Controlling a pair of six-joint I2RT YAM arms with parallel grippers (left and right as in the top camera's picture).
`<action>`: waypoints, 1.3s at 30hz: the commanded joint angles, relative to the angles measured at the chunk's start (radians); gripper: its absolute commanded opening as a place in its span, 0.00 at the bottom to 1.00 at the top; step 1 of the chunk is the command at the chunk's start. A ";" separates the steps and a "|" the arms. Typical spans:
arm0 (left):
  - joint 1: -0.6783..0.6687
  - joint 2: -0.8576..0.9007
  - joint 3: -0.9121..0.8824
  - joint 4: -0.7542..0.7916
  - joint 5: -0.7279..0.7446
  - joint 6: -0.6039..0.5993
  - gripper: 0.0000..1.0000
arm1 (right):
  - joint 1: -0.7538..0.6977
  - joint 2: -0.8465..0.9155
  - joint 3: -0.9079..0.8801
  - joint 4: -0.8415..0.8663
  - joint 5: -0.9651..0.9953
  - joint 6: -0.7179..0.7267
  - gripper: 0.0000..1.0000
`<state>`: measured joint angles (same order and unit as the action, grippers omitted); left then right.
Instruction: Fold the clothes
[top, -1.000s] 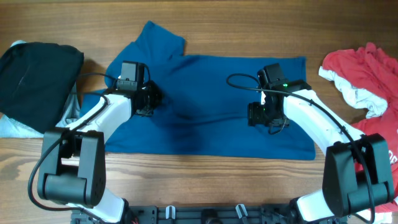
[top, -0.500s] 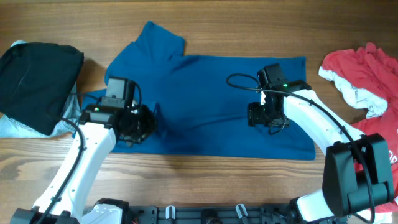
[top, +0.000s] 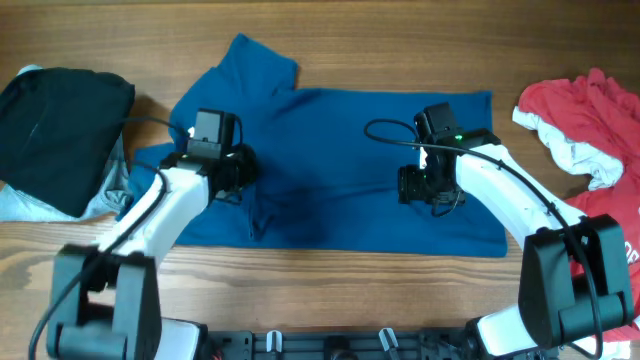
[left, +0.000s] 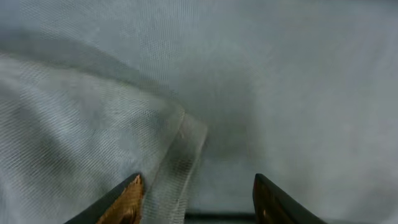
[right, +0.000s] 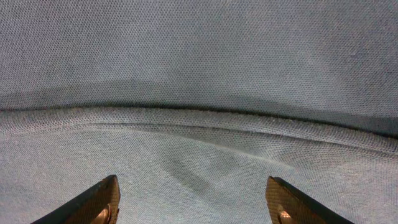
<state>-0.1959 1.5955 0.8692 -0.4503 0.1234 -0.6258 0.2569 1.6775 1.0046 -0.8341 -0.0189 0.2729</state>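
From the left: one black folded garment (top: 62, 125) over one pale blue cloth (top: 112, 188), one dark blue short-sleeved cotton T-shirt (top: 340, 150) spread flat at mid-table, and one heap of red cloth with white parts (top: 590, 105). There are two claws. The left gripper (top: 238, 172) is parted, a folded hem lying loose between its fingers (left: 129, 199). The right gripper (top: 418, 188) gapes wide over a seam, gripping nothing. The T-shirt is lightly creased.
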 joint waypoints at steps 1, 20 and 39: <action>-0.012 0.040 0.006 0.006 -0.078 0.101 0.59 | -0.004 0.008 -0.003 -0.002 -0.010 0.016 0.76; 0.054 -0.134 0.035 -0.174 -0.209 0.120 0.04 | -0.004 0.008 -0.003 0.000 -0.027 0.015 0.76; 0.270 -0.241 0.143 -0.346 -0.074 0.153 0.55 | -0.013 -0.143 0.114 -0.040 -0.079 -0.016 0.84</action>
<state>0.0929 1.3743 0.9081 -0.9154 -0.0689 -0.6228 0.2569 1.6348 1.0317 -0.8768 -0.0792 0.2676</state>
